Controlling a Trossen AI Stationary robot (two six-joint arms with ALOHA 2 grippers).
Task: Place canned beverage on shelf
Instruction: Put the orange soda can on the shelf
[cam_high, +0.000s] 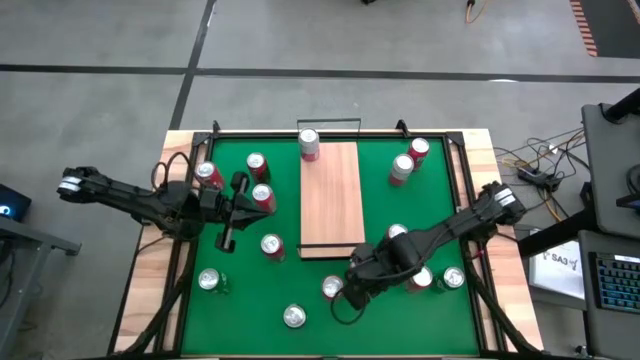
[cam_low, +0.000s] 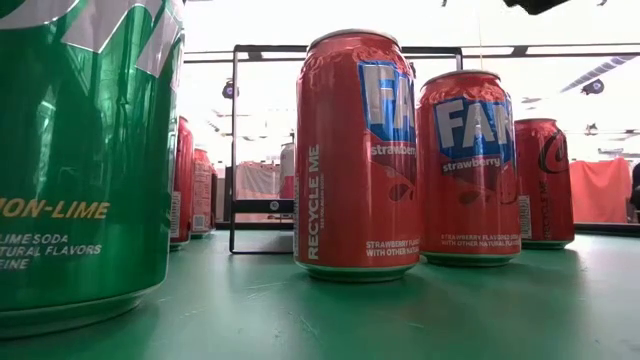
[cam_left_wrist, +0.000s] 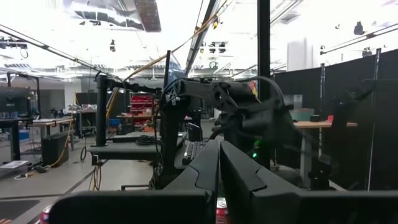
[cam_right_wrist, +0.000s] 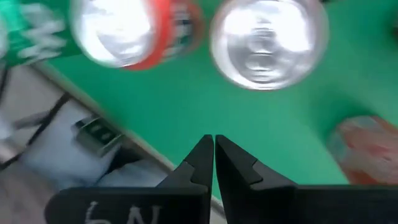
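One red can (cam_high: 309, 145) stands on the shelf (cam_high: 331, 200); both grippers (left (cam_high: 228, 238), right (cam_high: 352, 297)) have empty, closed jaws.

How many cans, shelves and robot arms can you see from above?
Cans: 13
Shelf: 1
Robot arms: 2
Total: 16
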